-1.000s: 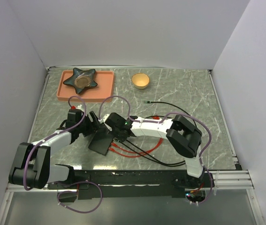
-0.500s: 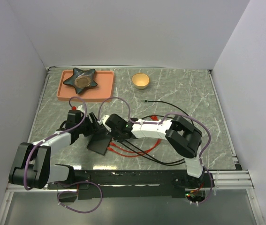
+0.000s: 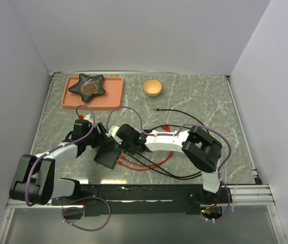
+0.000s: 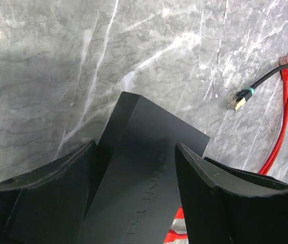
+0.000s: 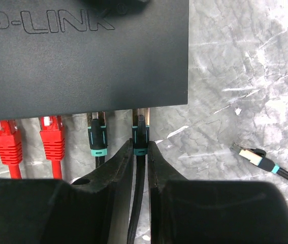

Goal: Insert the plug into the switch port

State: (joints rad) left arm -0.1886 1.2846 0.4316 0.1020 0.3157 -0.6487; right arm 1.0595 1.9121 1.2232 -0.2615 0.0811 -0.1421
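Top external view: on a grey marbled desk (image 3: pixel 194 101), a flat matte black box (image 3: pixel 105 155) lies between two arms, the left gripper (image 3: pixel 100 139) at its far end and the right gripper (image 3: pixel 124 149) at its cabled edge, nearer the sockets. At the back, a salmon-pink rectangular tray (image 3: pixel 110 96) carries a dark star-shaped dish (image 3: pixel 77 85) holding a round brownish object, and a small yellow bowl (image 3: pixel 152 87) shows nothing inside. Left wrist view: the left gripper stands wide, fingers either side of the box; whether they press on it cannot be told. Right wrist view: the right gripper, nearly closed, pinches a black plug with a teal collar (image 5: pixel 140 134) at its rear. The switch port (image 5: pixel 140 112) lies straight ahead, the plug's long axis in line with it and its tip at the opening, beside two red plugs (image 5: pixel 5 137) and another black plug (image 5: pixel 97 137). How deep it sits cannot be told; the push looks straight forward.
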